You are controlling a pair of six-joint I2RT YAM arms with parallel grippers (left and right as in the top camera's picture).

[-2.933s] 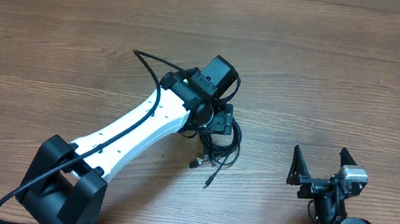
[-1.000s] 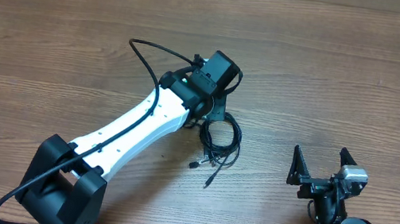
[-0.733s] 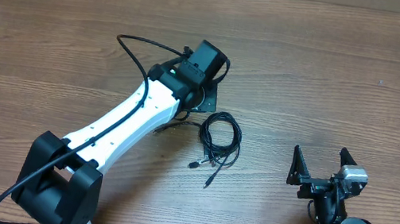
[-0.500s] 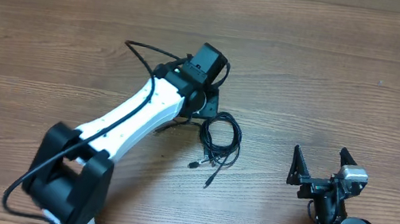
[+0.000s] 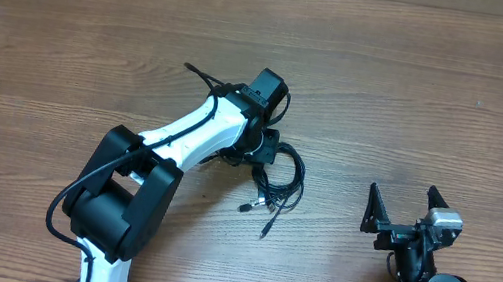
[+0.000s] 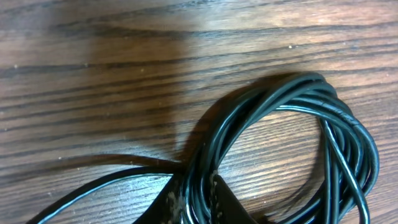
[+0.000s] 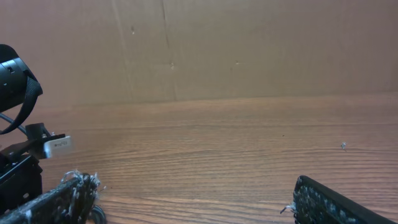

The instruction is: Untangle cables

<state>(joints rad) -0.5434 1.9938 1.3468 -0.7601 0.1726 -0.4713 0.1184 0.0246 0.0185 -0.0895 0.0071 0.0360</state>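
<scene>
The cables [image 5: 295, 183] lie as a thin black coil on the wooden table [image 5: 440, 100], just right of centre. Their small plug ends [image 5: 246, 205] trail toward the front. My left gripper [image 5: 265, 151] is down on the coil's upper left part. In the left wrist view its gripper [image 6: 194, 186] is pinched on a bundle of strands, and the rest of the cables [image 6: 273, 94] loop away to the right. My right gripper [image 5: 402, 212] stands open at the front right, apart from the coil. The right wrist view shows only bare wood in my right gripper [image 7: 196, 205].
A thicker black cable [image 5: 203, 77] arches off the left arm's white link [image 5: 203, 128]. A brown cardboard wall [image 7: 217, 50] rises behind the table's far edge. The left arm's black wrist [image 7: 12, 68] shows at the left of the right wrist view.
The left gripper came down and closed on the coil's upper left strands. The left arm's lower links swung right. The right arm is still.
</scene>
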